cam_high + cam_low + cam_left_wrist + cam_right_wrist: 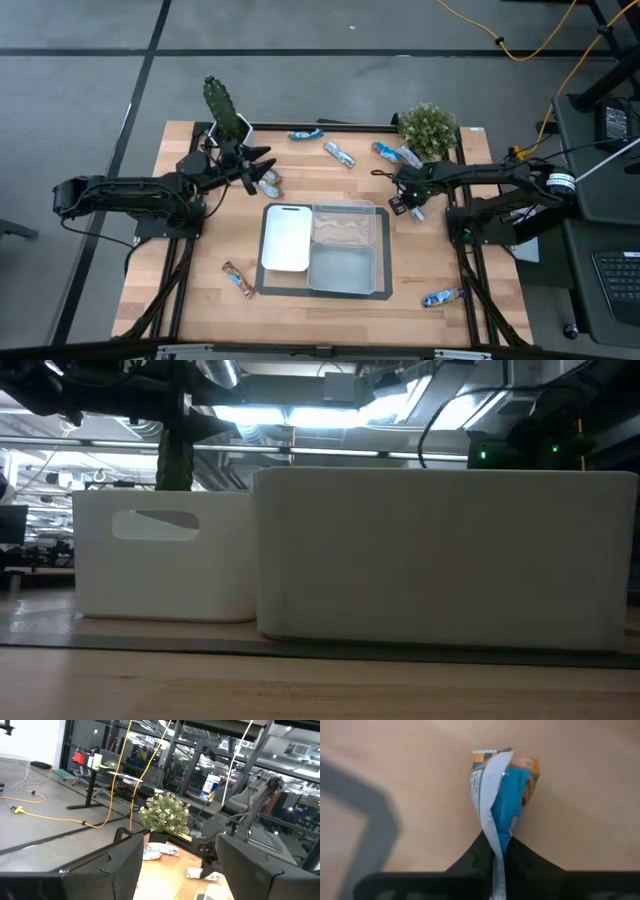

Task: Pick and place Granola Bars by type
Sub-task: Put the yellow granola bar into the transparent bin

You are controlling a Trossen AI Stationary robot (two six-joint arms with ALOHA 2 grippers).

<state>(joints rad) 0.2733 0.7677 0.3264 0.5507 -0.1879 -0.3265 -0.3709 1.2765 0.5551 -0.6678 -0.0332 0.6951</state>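
- Where the overhead camera looks straight down, a wooden table (200, 300) fills the middle of the scene, with a dark arm reaching in from each side.
- At the table's centre sits a divided tray (324, 250) on a dark mat: a white section on the left, two clear sections on the right. From table height its white walls block almost everything behind.
- Two potted plants stand at the far edge: a tall cactus (222, 108) on the left, a round bushy plant (428, 128) on the right.
- Over the table's left part, near the cactus, is the left gripper (256, 166), with its fingers (117, 865) spread apart and nothing between them (its wrist camera looks level across the table to the bushy plant).
- Just right of the tray's far corner is the right gripper (410, 200), its fingers pinched tight on a blue bar (502, 800) with an orange end, held above the wood.
- Loose granola bars lie scattered on the wood: blue ones (305, 134) and silvery ones (340, 154) along the far edge, two (268, 184) beside the left gripper, a brown one (238, 280) near the tray's near left corner, a blue one (441, 297) toward the near right corner.
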